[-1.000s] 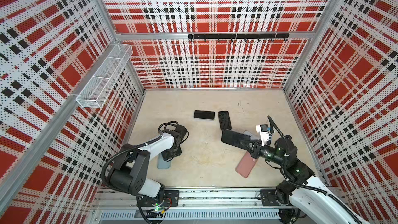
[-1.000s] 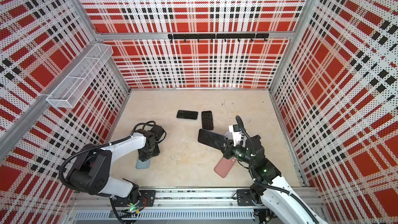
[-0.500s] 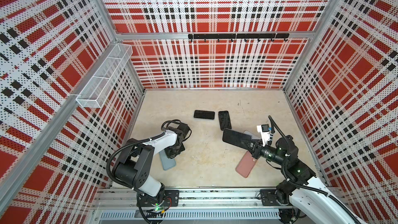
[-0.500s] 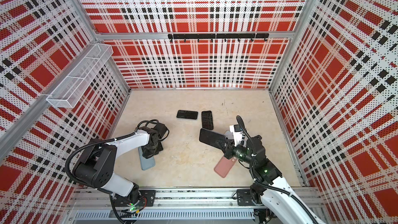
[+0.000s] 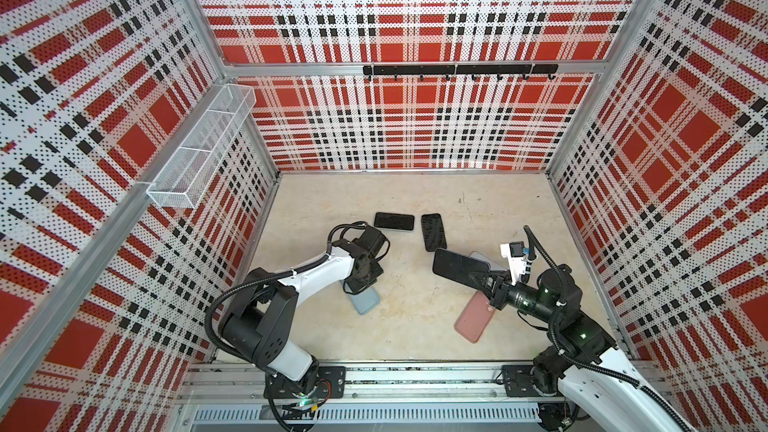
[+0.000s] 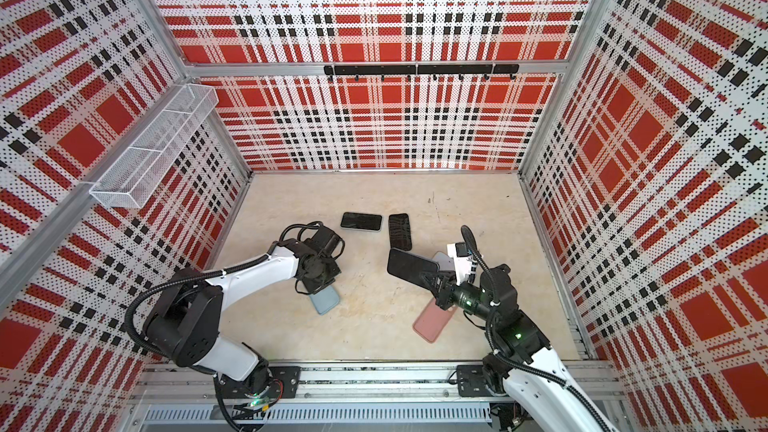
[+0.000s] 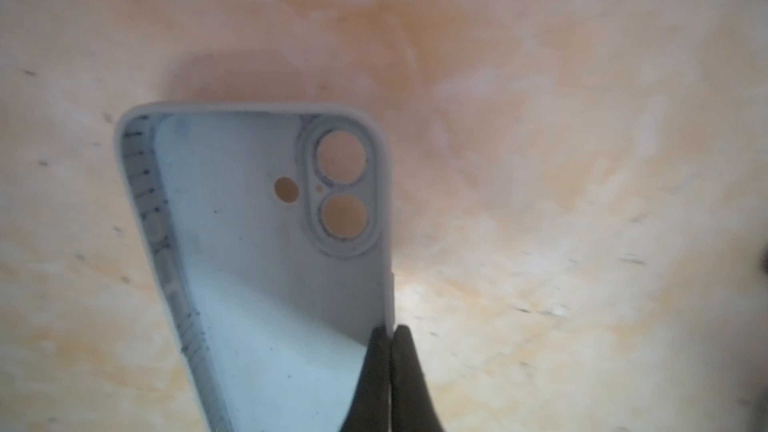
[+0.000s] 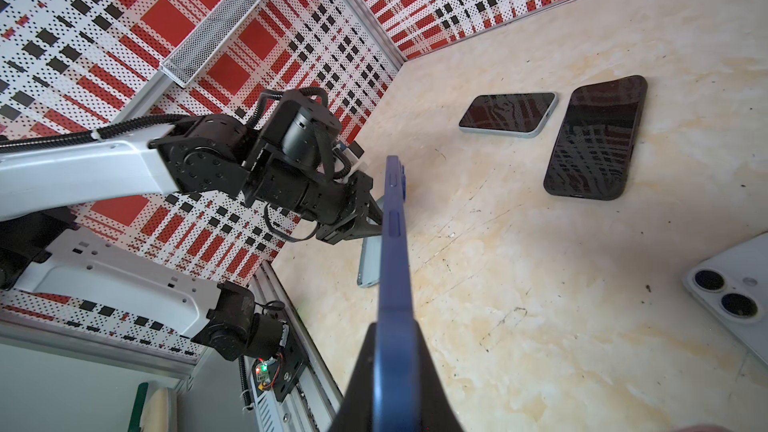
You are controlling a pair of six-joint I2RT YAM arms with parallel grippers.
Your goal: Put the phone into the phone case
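A light blue phone case sits low on the left of the floor, inside facing up with its camera cut-outs showing. My left gripper is shut on one long side wall of the case, and that side looks tilted up. My right gripper is shut on a phone with a dark screen and a blue edge. It holds the phone above the floor on the right, apart from the case.
Two dark phones lie screen up mid-floor. A pink case lies below the right gripper. A white phone lies camera side up near it. A wire basket hangs on the left wall and a hook rail on the back wall.
My left gripper has gone from open to shut on the blue case's side wall. The case has shifted right and turned. The right arm with the phone has hardly moved.
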